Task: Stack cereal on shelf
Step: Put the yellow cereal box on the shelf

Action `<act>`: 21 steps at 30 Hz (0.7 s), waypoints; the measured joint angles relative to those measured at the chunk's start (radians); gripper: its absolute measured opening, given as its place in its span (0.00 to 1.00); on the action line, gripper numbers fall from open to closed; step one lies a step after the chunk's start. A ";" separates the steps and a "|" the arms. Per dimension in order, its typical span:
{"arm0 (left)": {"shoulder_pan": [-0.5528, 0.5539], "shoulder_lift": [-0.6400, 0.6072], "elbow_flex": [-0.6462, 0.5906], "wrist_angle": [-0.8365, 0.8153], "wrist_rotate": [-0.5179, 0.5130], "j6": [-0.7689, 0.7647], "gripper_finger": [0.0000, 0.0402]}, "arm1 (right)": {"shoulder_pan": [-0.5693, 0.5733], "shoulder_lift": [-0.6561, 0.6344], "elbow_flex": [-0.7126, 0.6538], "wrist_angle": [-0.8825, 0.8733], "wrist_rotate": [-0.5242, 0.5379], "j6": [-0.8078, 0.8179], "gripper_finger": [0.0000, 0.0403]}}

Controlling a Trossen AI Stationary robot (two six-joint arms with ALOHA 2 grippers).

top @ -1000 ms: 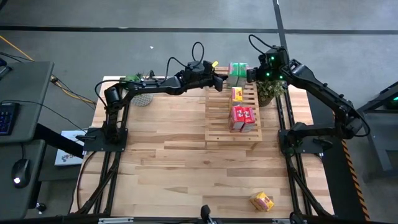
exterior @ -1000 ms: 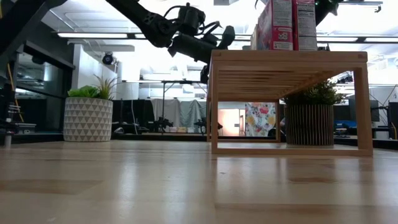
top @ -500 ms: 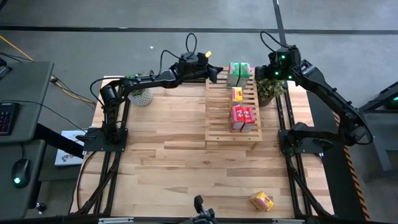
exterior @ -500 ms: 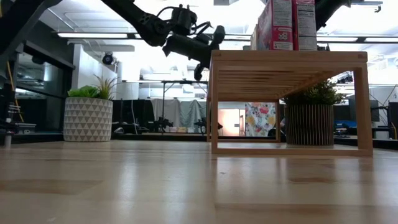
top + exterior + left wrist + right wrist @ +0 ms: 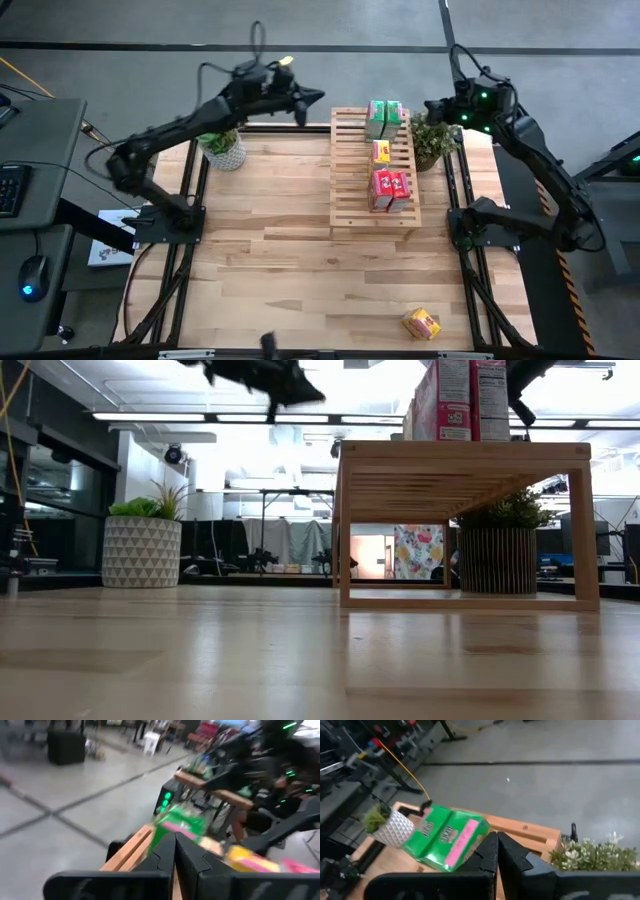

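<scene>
Tabletop [image 5: 280,220] rack [image 5: 350,190] is carrying five boxes; both clenched, empty tools, left [image 5: 312,95] and right [image 5: 432,105], are withdrawing; one yellow box [image 5: 421,323] remaining.

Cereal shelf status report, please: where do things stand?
Both end effectors, left and right, shut, empty, clear of the shelf. Green, yellow, red boxes on it. One yellow box loose at table's near edge.

Bright, even overhead light; ceiling strips [image 5: 150,416] glare white in low view, washing out the background. Tabletop [image 5: 280,230] shadows soft and faint. Left arm [image 5: 180,130] smeared by motion blur. Left wrist view heavily blurred; right wrist view sharper, soft at edges.
</scene>
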 joint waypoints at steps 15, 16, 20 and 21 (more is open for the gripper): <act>-0.062 -0.469 -0.545 0.339 -0.067 -0.154 0.00 | 0.007 -0.108 0.001 0.237 -0.259 0.152 0.17; -0.061 -0.481 -0.561 0.337 -0.072 -0.164 0.00 | 0.012 -0.112 0.008 0.245 -0.277 0.168 0.21; -0.059 -0.496 -0.590 0.337 -0.101 -0.173 0.00 | 0.048 -0.120 0.074 0.247 -0.310 0.151 0.44; -0.058 -0.495 -0.590 0.336 -0.104 -0.174 0.00 | 0.059 -0.119 0.094 0.241 -0.312 0.139 0.50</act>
